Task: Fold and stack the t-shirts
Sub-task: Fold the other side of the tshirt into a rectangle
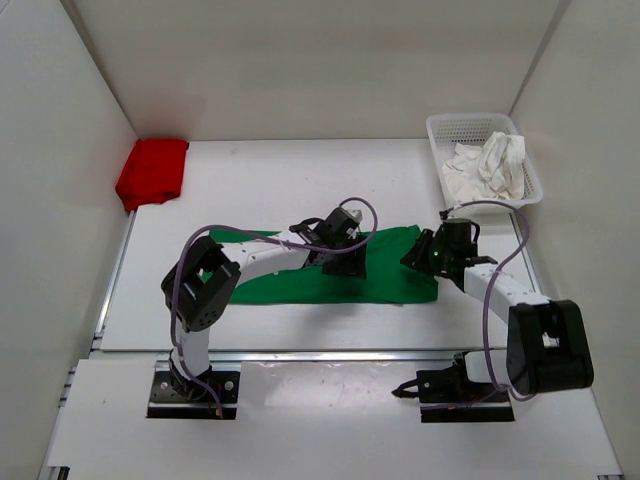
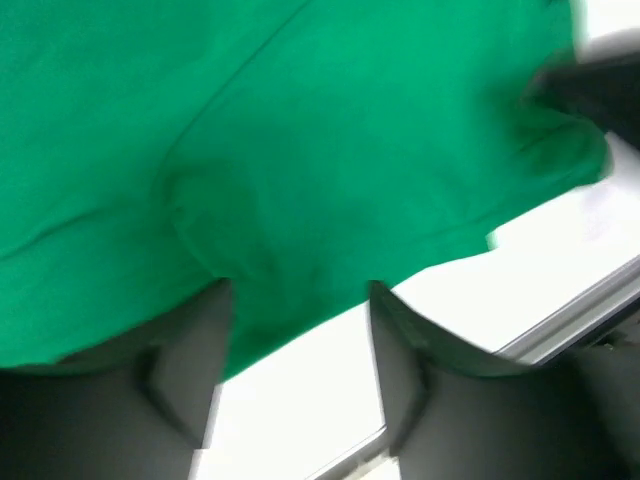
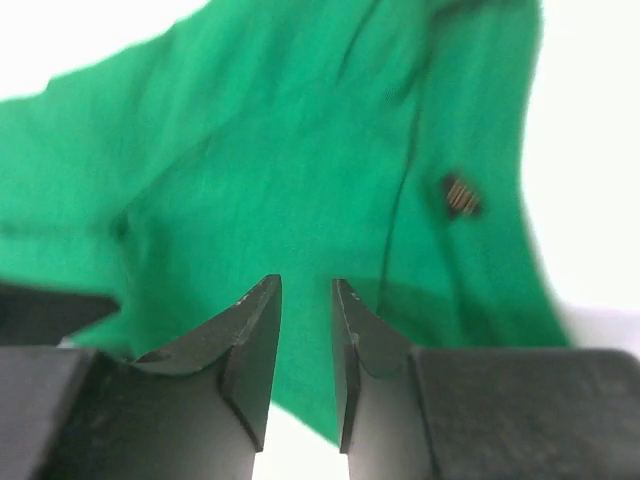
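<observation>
Cloth of the green shirt [image 1: 390,278] looks light and limp, best pinched at the edge just ahead of the spread left pincer [image 2: 298,287] and narrowly parted, empty right pincer [image 3: 305,282].

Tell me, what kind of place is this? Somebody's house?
Probably a robot test booth, not a house: plain white walls box in a white table, two robot arms are bolted at its edge, and a green t-shirt lies under them.

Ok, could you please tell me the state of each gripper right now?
Left gripper: open, over the green t-shirt.
Right gripper: narrowly open, gripping nothing visible.
</observation>
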Controlling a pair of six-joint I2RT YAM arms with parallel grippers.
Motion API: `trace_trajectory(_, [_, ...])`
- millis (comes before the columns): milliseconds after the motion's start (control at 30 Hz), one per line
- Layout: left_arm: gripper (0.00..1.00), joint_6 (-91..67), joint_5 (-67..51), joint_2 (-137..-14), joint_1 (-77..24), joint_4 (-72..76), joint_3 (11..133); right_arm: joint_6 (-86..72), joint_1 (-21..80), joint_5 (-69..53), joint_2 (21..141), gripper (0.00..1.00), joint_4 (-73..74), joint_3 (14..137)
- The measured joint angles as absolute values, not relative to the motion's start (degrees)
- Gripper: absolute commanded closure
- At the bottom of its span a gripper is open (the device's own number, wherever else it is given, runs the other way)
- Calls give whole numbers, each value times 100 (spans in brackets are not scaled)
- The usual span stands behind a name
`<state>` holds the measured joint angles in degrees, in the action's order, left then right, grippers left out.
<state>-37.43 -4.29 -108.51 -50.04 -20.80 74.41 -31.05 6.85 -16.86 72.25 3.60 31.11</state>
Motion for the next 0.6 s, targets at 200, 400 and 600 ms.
trace_trajectory(200, [33,-3623,-438,-10700,-4831,-2580,7019,-3109,475,-1396,8082,73,43,3859])
trace_trajectory(400, [50,-3664,-534,-10436,-4589,-2571,6639,-3105,395,-1319,8333,90,-145,4012])
trace_trajectory(600, [74,-3719,-580,-10451,-4668,-2152,6840,-3129,663,-1304,8079,100,-281,3778])
